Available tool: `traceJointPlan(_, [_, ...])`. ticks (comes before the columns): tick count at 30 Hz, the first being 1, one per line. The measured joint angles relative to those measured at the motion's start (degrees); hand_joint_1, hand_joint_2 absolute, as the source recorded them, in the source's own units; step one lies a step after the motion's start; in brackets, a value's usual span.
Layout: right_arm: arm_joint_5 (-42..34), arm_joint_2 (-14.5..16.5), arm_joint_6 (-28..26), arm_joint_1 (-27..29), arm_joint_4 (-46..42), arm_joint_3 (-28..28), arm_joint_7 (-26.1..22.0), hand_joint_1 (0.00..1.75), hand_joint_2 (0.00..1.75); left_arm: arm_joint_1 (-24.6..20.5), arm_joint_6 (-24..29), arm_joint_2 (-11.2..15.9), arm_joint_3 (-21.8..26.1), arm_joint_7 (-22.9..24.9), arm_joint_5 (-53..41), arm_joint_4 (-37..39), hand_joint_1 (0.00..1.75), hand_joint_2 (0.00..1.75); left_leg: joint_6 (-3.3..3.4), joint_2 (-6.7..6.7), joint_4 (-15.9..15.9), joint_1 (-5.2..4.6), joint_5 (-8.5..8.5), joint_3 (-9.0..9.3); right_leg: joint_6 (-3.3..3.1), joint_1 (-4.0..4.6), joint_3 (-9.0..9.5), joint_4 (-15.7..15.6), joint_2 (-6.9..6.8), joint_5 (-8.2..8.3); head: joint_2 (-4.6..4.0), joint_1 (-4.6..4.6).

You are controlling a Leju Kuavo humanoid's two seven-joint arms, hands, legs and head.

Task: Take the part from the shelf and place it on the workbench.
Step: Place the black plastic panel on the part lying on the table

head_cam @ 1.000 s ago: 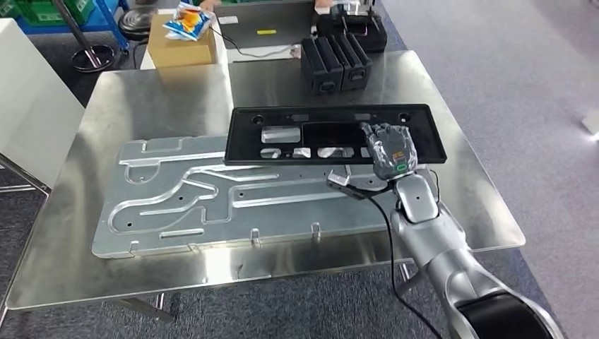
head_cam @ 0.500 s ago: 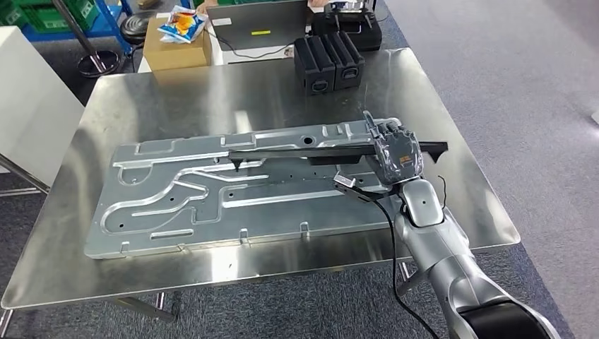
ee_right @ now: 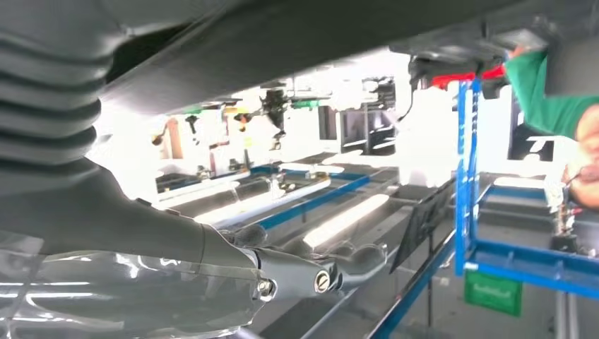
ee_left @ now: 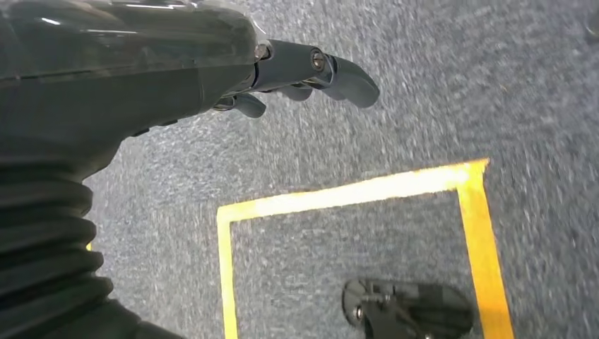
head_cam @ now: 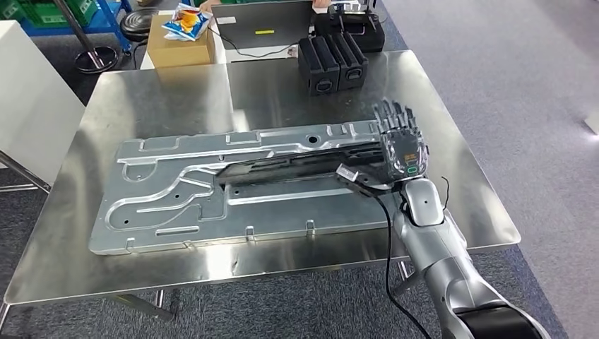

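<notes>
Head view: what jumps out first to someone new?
The right hand is letting go of one end of a long black panel, tilted over a big stamped metal plate lying across the steel workbench. At the workbench's far edge sit two black cases, with a cardboard box beyond it.

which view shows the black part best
The head view: the black part lies tilted across the metal plate, the right hand at its end. The right wrist view shows its dark underside and the workshop beyond; the left wrist view, floor.
</notes>
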Motion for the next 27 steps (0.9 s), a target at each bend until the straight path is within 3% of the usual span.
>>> traceJointPlan(3, [0.1,-0.4,0.0,0.0,-0.3,-0.9,0.3,0.00,0.00,-0.2,0.4,0.1,0.0,-0.2,0.1,0.0,0.00,0.00,0.35,0.07,-0.2,0.12,0.22,0.02,0.72,-0.28,-4.82,10.4,-0.01,-5.17,0.00,0.05])
traceJointPlan(4, [0.2,-0.5,0.0,0.1,-0.3,-1.2,0.4,0.00,0.00,-0.3,0.4,0.1,0.0,-0.3,0.1,0.0,0.00,0.00,0.36,0.07,-0.2,0.12,0.21,0.01,0.90,-0.41,-6.13,13.1,-0.02,-5.92,0.00,0.06])
traceJointPlan(5, [0.2,-0.7,0.0,0.2,-0.3,-1.4,0.5,0.00,0.00,-0.3,0.4,0.1,0.0,-0.5,0.1,0.0,0.00,0.00,0.34,0.06,-0.1,0.14,0.18,0.01,1.05,-0.54,-6.53,13.8,-0.04,-5.56,0.00,0.05])
traceJointPlan(6, [0.2,-0.9,0.0,0.2,-0.4,-1.6,0.5,0.00,0.00,-0.5,0.4,0.1,0.0,-0.6,0.1,0.0,0.00,0.00,0.28,0.03,0.0,0.19,0.11,0.01,1.14,-0.68,-5.79,12.2,-0.07,-4.16,0.00,0.07])
traceJointPlan(8, [0.2,-1.4,0.0,0.0,-0.8,-2.1,0.6,0.00,0.00,-1.0,0.4,0.1,0.0,-1.0,-0.1,0.0,0.00,0.00,-0.07,-0.07,0.5,0.23,-0.19,-0.05,1.20,-0.89,-2.02,4.7,-0.16,-0.45,0.00,0.06])
traceJointPlan(10, [0.1,-1.8,0.0,-0.3,-1.1,-2.7,0.6,0.00,0.00,-1.6,0.5,0.1,0.0,-1.2,-0.2,0.0,0.00,0.00,-0.58,-0.18,1.0,0.06,-0.53,-0.32,0.79,-0.78,0.52,-0.7,-0.12,1.22,0.00,0.02])
traceJointPlan(13, [0.1,-2.2,0.0,-0.5,-1.3,-3.6,0.6,0.00,0.00,-2.1,0.5,0.1,0.0,-1.2,-0.2,0.0,0.00,0.00,-1.35,-0.17,1.1,-0.02,-0.70,-0.56,-0.28,-0.62,0.66,-1.7,0.03,1.30,0.00,-0.01])
traceJointPlan(15, [0.1,-2.5,0.0,-0.6,-1.5,-4.2,0.6,0.00,0.00,-2.3,0.5,0.1,0.0,-1.2,-0.2,0.0,0.00,0.00,-1.97,-0.11,2.9,0.12,-2.05,-1.27,-1.03,-0.80,0.81,-2.0,0.01,1.49,-0.01,-0.04])
traceJointPlan(18, [0.1,-2.8,0.0,-0.8,-1.6,-5.0,0.6,0.00,0.00,-2.6,0.4,0.1,0.0,-1.0,-0.2,0.0,0.00,0.00,-2.62,-0.07,13.0,0.37,-7.13,-5.73,-1.65,-0.78,0.87,-2.1,-0.07,1.52,-0.01,-0.11])
traceJointPlan(19, [0.1,-2.8,0.0,-0.7,-1.6,-5.2,0.6,0.00,0.00,-2.6,0.4,0.1,0.0,-1.0,-0.2,0.0,0.00,0.00,-2.70,-0.07,16.1,0.42,-8.14,-7.22,-1.67,-0.72,0.88,-2.1,-0.05,1.51,0.00,-0.10])
traceJointPlan(20, [0.1,-2.9,0.0,-0.7,-1.6,-5.5,0.6,0.00,0.00,-2.6,0.5,0.1,0.0,-0.9,-0.2,0.0,0.00,0.00,-2.71,-0.07,17.6,0.43,-8.12,-7.93,-1.68,-0.68,0.90,-2.1,-0.01,1.50,0.00,-0.11])
traceJointPlan(21, [0.1,-2.9,0.0,-0.6,-1.6,-5.7,0.6,0.00,0.00,-2.6,0.5,0.1,0.0,-0.9,-0.2,0.0,0.00,0.00,-2.62,-0.07,16.6,0.43,-6.95,-7.55,-1.66,-0.66,0.95,-2.1,0.05,1.49,0.00,-0.11])
traceJointPlan(24, [0.1,-3.1,0.0,-0.7,-1.8,-6.1,0.5,0.00,0.00,-2.7,0.5,0.1,0.0,-0.8,-0.2,0.0,0.00,0.00,-1.91,-0.07,5.6,0.31,-1.51,-2.48,-1.36,-0.51,1.11,-2.0,0.13,1.37,0.00,-0.09])
traceJointPlan(25, [0.1,-3.2,0.0,-0.7,-1.9,-6.2,0.5,0.00,0.00,-2.7,0.5,0.1,0.0,-0.8,-0.2,0.0,0.00,0.00,-1.68,-0.08,2.9,0.21,-0.73,-1.28,-1.11,-0.44,1.05,-2.0,0.13,1.39,0.00,-0.07])
traceJointPlan(27, [0.0,-3.4,0.0,-0.7,-2.0,-6.6,0.5,0.00,0.00,-2.7,0.6,0.1,0.0,-0.7,-0.2,0.0,0.00,0.00,-1.32,-0.12,1.2,-0.06,-0.65,-0.61,-0.45,-0.36,0.89,-2.0,0.14,1.55,0.00,-0.04])
